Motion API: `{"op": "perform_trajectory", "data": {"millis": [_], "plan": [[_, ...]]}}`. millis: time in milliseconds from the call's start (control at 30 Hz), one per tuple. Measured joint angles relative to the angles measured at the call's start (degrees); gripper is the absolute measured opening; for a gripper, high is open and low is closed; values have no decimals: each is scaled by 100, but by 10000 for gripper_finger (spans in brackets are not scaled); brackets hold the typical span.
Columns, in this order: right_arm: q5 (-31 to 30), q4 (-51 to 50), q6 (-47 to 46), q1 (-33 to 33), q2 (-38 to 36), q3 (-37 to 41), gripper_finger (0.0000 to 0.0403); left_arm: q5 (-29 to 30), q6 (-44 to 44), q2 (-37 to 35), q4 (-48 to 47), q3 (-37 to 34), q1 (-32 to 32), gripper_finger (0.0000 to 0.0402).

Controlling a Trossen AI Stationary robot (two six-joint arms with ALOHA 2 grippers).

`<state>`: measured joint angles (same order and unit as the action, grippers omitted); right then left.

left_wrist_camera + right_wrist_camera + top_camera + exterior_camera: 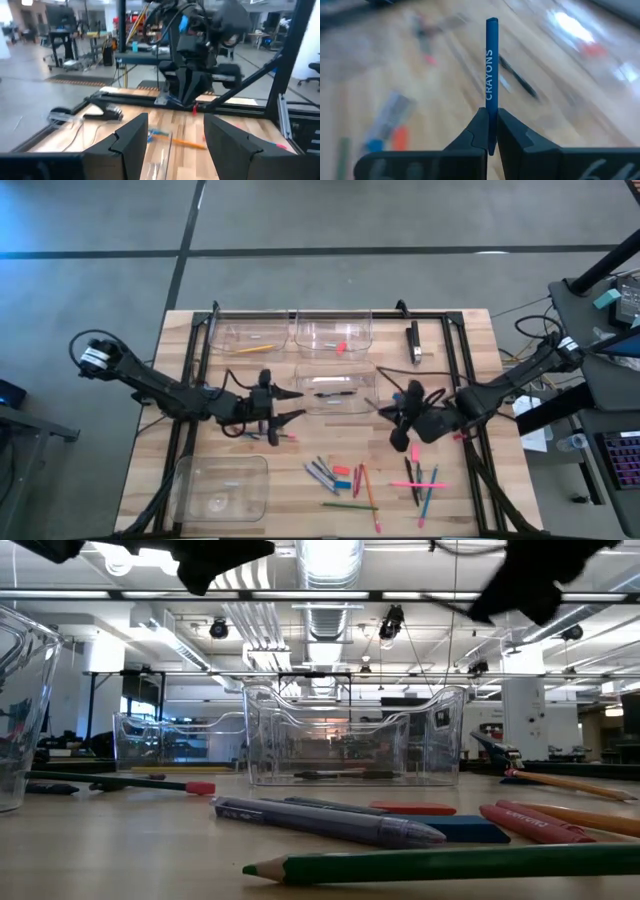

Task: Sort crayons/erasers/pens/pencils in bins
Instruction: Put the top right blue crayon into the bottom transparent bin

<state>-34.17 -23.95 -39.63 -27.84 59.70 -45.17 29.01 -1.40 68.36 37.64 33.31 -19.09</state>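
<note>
My right gripper (pixel 402 430) hangs above the table right of the middle bin (pixel 335 392), shut on a blue crayon (pixel 491 65) printed CRAYONS. My left gripper (pixel 290 417) stands open at that bin's left end, pointing level toward the right arm, with nothing between its fingers (pixel 131 142). Two more clear bins (pixel 250 335) (pixel 335 335) stand at the far edge and one (pixel 222 485) at the near left. Loose crayons, pens and pencils (pixel 345 478) lie flat on the wood near the front edge. My right gripper pinches the blue crayon's near end (pixel 491 126) between its two fingers. The crayon lies along the fingers and sticks out straight ahead past their tips. The fingers slant down toward the table, and the crayon is lifted clear of it.
A black oblong block (pixel 413 342) lies at the far right. A dark green pencil with a pink eraser end lies under my left gripper. More sticks (pixel 420 480) lie at the near right. In the low view a green pencil (pixel 450 862) and a purple pen (pixel 330 820) lie closest.
</note>
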Motion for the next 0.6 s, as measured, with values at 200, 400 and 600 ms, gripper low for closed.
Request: {"op": "perform_trajectory", "data": {"millis": [200,400,600], "plan": [[7,2244,1855,-33,59,0,13,-345,342,906,1740,2,59,178],[13,3564,2895,-19,462,4,13,-499,-155,1427,2234,156,391,218],[17,3924,3069,98,987,-150,13,-1022,-425,1875,2237,621,527,300]]}}
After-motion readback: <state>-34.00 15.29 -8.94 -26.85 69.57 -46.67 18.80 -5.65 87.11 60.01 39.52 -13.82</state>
